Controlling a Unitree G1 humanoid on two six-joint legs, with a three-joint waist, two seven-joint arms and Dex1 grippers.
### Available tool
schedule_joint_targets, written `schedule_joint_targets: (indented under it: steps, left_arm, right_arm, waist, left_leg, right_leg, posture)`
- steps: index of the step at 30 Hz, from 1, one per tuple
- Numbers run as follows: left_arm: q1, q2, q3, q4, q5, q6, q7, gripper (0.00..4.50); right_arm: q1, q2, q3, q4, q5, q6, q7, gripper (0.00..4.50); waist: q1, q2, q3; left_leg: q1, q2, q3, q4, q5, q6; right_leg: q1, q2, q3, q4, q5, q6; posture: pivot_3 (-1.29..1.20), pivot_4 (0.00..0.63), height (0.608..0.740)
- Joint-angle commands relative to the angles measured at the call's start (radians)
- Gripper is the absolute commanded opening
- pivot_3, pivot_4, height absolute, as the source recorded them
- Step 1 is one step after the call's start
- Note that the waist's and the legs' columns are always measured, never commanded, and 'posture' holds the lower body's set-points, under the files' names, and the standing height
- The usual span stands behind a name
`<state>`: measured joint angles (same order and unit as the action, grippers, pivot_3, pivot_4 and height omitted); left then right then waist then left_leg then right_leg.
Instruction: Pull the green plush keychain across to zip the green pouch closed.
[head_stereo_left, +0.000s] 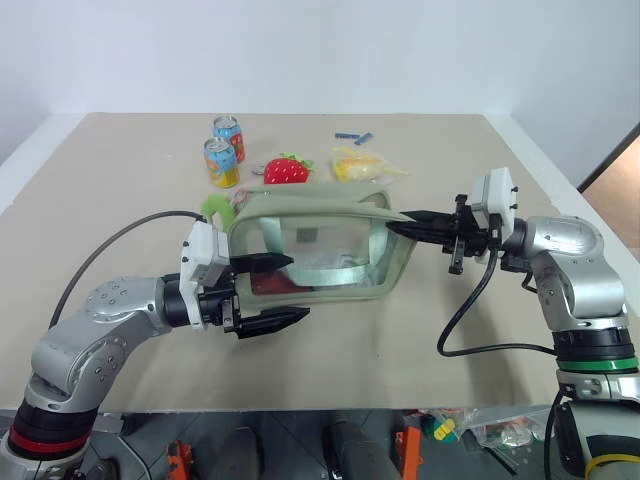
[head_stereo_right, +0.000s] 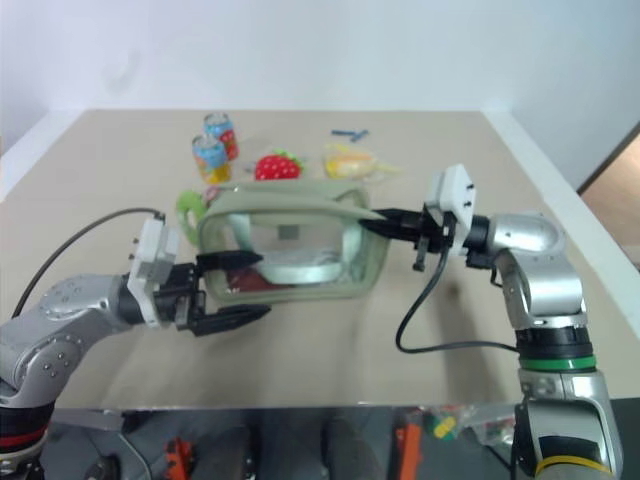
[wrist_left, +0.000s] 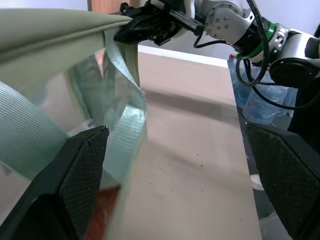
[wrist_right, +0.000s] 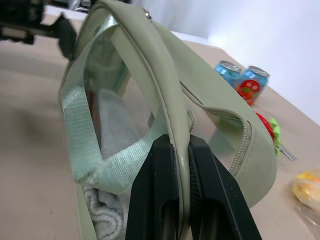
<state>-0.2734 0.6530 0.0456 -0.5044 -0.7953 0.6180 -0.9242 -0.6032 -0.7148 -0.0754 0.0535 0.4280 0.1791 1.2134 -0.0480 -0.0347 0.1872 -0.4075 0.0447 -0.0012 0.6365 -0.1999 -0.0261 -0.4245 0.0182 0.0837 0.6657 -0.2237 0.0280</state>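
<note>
With the right pincer (head_stereo_left: 400, 222) pinching only the green pouch (head_stereo_left: 320, 245) rim and the left pincer (head_stereo_left: 285, 290) spread wide beside it, clear of the green plush keychain (head_stereo_left: 217, 209), the fabric may slip free.

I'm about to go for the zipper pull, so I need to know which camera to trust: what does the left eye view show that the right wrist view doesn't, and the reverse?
Left eye view: the green plush keychain at the green pouch's left end, and the open left gripper beside it.

Right wrist view: the right gripper shut on the pouch's top edge, and the open zipper teeth.

Both: the pouch, two drink cans, the strawberry plush and a yellow packet.
</note>
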Motion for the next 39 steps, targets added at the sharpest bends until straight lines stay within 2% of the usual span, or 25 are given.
schedule_joint_targets:
  steps: [1,7,17,28,32,36,39]
  left_arm:
    - [-0.004,0.008,0.023,-0.031,-0.018,-0.007,-0.001,4.50]
    - [-0.020,0.005,0.006,-0.016,-0.012,-0.009,-0.011,4.50]
    - [-0.038,0.001,-0.006,0.006,0.000,-0.013,-0.029,4.50]
    - [-0.041,-0.005,0.007,0.013,-0.021,0.033,0.005,4.50]
    - [-0.032,0.010,0.091,0.004,-0.114,0.105,0.064,4.50]
    - [0.050,0.077,0.287,0.030,-0.287,0.214,0.135,4.50]
    - [0.079,0.104,0.375,0.075,-0.307,0.226,0.179,4.50]
  right_arm:
    - [0.009,-0.021,-0.052,-0.068,0.036,0.005,-0.016,0.03]
    - [0.059,-0.005,-0.043,-0.097,0.028,-0.009,-0.031,0.03]
    - [-0.001,-0.020,-0.046,-0.056,0.019,-0.044,-0.007,0.03]
    - [0.086,-0.016,-0.008,-0.034,-0.021,-0.096,0.012,0.03]
    - [0.079,-0.018,0.001,-0.017,-0.026,-0.107,0.015,0.03]
    - [0.081,-0.020,0.003,-0.015,-0.027,-0.112,0.014,0.03]
    - [0.075,-0.021,0.005,-0.017,-0.024,-0.104,0.011,0.03]
  waist:
    - [0.000,0.000,0.000]
    - [-0.001,0.000,0.000]
    - [0.000,0.000,0.000]
    - [0.000,0.000,0.000]
    - [0.000,0.000,0.000]
    - [-0.004,0.000,0.000]
    - [-0.001,0.000,0.000]
  left_leg:
    - [0.000,0.000,0.000,0.000,0.000,0.000]
    - [0.000,0.000,0.000,-0.001,0.000,0.000]
    - [0.000,0.000,0.000,-0.001,0.000,0.000]
    - [0.000,0.000,0.000,0.000,0.000,0.000]
    - [0.001,0.000,0.000,0.001,0.000,0.000]
    - [0.001,0.001,0.000,0.001,0.000,0.000]
    - [0.001,0.001,0.000,0.000,0.000,0.000]
  right_leg:
    - [0.000,0.000,0.000,0.000,0.000,0.000]
    - [0.000,0.000,0.000,0.000,0.000,0.000]
    - [0.000,0.000,0.000,0.000,0.000,0.000]
    - [0.000,0.000,0.000,0.000,0.000,0.001]
    - [0.000,0.000,0.000,0.000,0.000,0.000]
    - [0.000,0.000,0.000,0.000,0.000,0.000]
    - [0.000,0.000,-0.001,0.000,0.000,-0.001]
  posture:
    - [0.00,0.150,0.740]
    - [0.00,0.150,0.740]
    - [0.00,0.150,0.740]
    - [0.00,0.150,0.740]
    - [0.00,0.150,0.740]
    - [0.00,0.150,0.740]
    - [0.00,0.150,0.740]
